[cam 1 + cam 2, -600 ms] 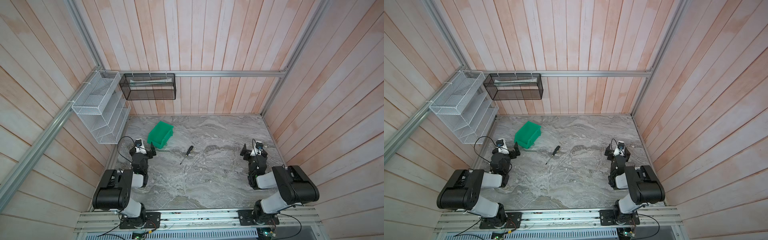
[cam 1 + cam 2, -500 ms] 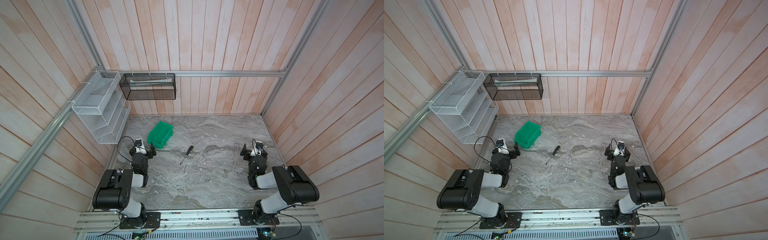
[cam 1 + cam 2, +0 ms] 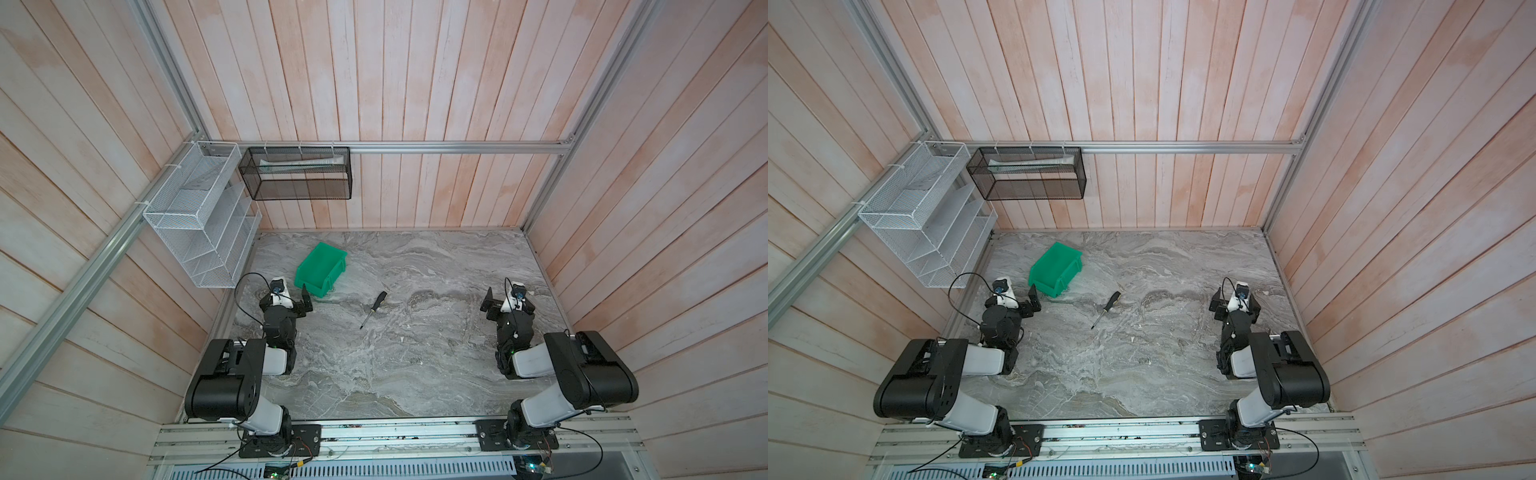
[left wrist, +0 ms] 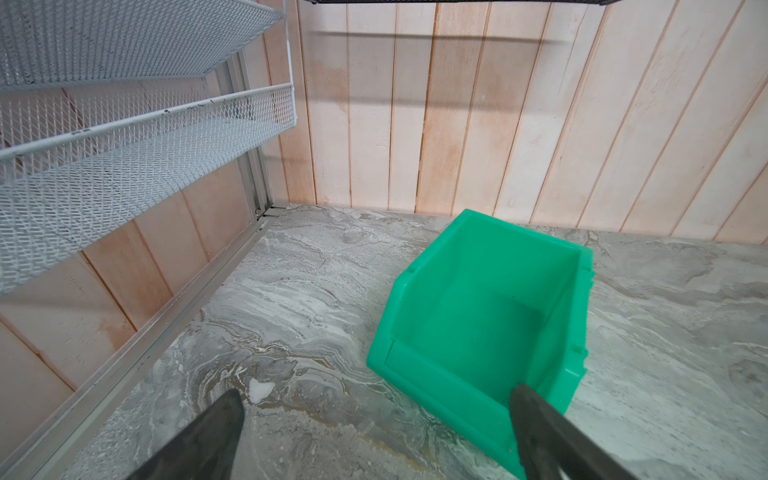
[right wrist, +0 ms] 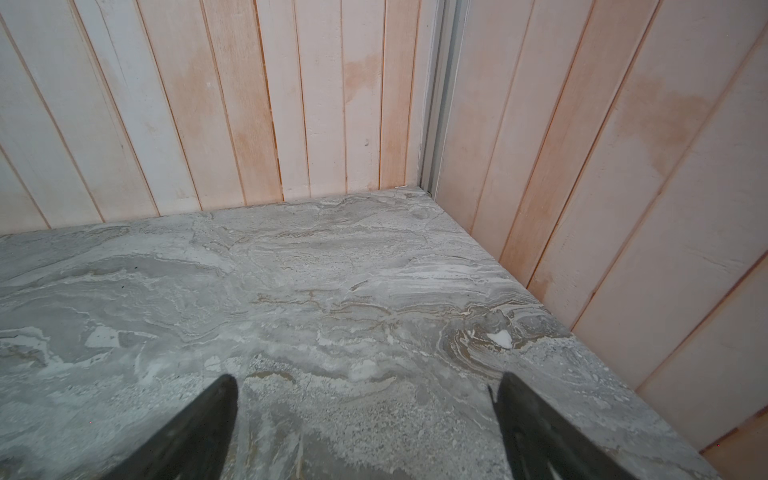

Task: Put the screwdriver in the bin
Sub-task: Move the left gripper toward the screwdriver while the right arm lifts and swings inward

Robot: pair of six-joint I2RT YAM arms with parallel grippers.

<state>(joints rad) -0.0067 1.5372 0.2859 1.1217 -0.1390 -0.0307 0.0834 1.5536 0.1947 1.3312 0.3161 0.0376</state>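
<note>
Both fingers [image 4: 208, 440] of the left end effector [image 4: 376, 395] are spread wide and nothing is held between them. It is placed low over the worktop [image 3: 415, 357], just on the near side of the bin [image 3: 318, 270]. In the left wrist view one finger is seen across the bin's [image 4: 478, 311] near corner, and whether it touches cannot be told.

The right end effector [image 3: 508, 300] is likewise opened wide and nothing is gripped by it. It is seen well to the right of the bin, beyond the screwdriver [image 3: 371, 312].

The screwdriver is laid flat on the worktop, right of the bin and apart from it, with its black handle at the farther end and its thin metal tip at the nearer end.

Left of the bin and higher up, a white wire rack [image 3: 195, 232] is mounted. Behind the bin and higher still, a black mesh basket [image 3: 299, 189] is hung.
</note>
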